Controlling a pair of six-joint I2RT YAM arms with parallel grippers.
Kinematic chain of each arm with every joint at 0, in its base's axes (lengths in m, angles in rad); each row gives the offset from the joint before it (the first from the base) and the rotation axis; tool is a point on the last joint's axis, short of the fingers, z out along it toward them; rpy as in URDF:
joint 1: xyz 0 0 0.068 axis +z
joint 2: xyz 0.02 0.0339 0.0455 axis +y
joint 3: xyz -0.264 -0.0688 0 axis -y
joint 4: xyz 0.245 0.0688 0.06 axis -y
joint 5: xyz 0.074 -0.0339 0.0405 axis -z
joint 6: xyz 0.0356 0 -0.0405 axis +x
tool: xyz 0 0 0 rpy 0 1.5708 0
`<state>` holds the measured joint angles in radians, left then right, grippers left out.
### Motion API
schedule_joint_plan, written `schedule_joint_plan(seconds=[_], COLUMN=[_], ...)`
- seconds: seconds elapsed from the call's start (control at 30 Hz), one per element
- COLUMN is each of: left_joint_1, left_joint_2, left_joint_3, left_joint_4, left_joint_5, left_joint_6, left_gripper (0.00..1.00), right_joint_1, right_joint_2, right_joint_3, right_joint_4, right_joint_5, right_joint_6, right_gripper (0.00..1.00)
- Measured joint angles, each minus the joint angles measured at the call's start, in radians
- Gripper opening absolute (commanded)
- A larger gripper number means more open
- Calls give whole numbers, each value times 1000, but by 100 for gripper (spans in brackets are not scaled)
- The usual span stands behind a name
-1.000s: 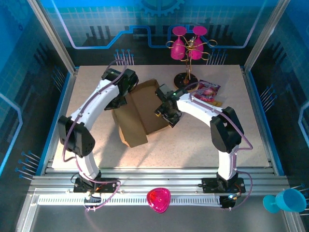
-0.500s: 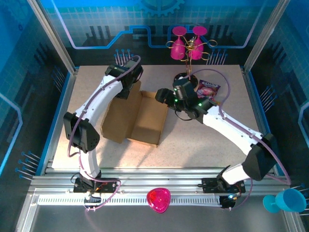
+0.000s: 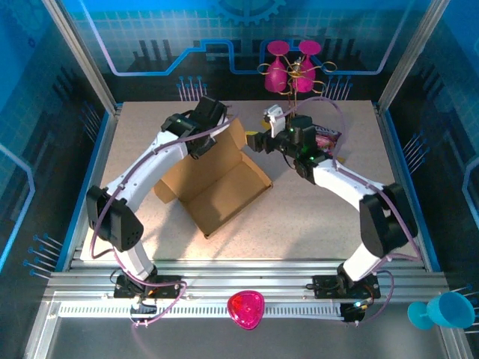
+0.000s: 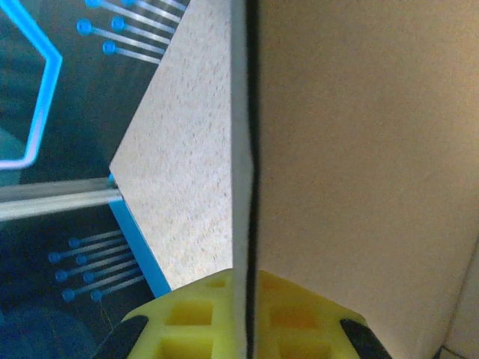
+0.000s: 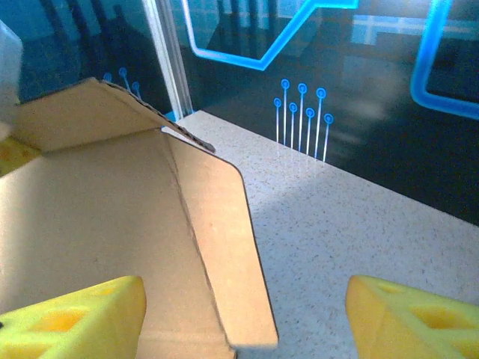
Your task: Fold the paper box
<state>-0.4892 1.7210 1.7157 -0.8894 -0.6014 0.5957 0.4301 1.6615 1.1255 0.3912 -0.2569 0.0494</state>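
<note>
The paper box (image 3: 217,183) is plain brown cardboard lying open on the table, with its walls partly raised. My left gripper (image 3: 223,132) is at the box's far edge. In the left wrist view its yellow fingers (image 4: 194,318) are shut on a thin upright cardboard panel (image 4: 359,149) seen edge-on. My right gripper (image 3: 259,140) is at the box's far right corner. In the right wrist view it stands open (image 5: 247,321), its yellow pads (image 5: 75,314) wide apart. A rounded box flap (image 5: 224,247) lies between them, nearer the left pad.
Two pink cups on a wire stand (image 3: 292,71) stand at the back. A snack bag (image 3: 328,137) lies behind the right arm. A pink object (image 3: 245,308) rests on the front rail and a blue cup (image 3: 449,310) sits at the lower right.
The box has swung round and opened flatter, now lying diagonally. The left gripper has moved right along the far edge. The right arm has pulled back toward the far right corner.
</note>
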Motion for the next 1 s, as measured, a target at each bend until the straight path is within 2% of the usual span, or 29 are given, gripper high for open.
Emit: schedule_joint_plan(seconds=[0.2,0.3,0.63,1.0], left_joint_1=[-13,-17,-38,-41], left_joint_2=[-27,-28,-29,-18], left_joint_3=[-67,-71,-86,-85], left_joint_4=[111,142,210,231], left_joint_5=[29,35,43,42], left_joint_6=[129,167,235,254], left_gripper=[0,0,0,0], right_joint_1=[1,1,2,2], right_joint_2=[102,125,164,162], right_joint_3=[95,129,185,190], right_joint_4=[-10,-20,-90,-141], right_joint_5=[-80,-93,-92,-35], right_joint_6=[-128,-162,-219,-235], right_gripper=[71,66,39,34])
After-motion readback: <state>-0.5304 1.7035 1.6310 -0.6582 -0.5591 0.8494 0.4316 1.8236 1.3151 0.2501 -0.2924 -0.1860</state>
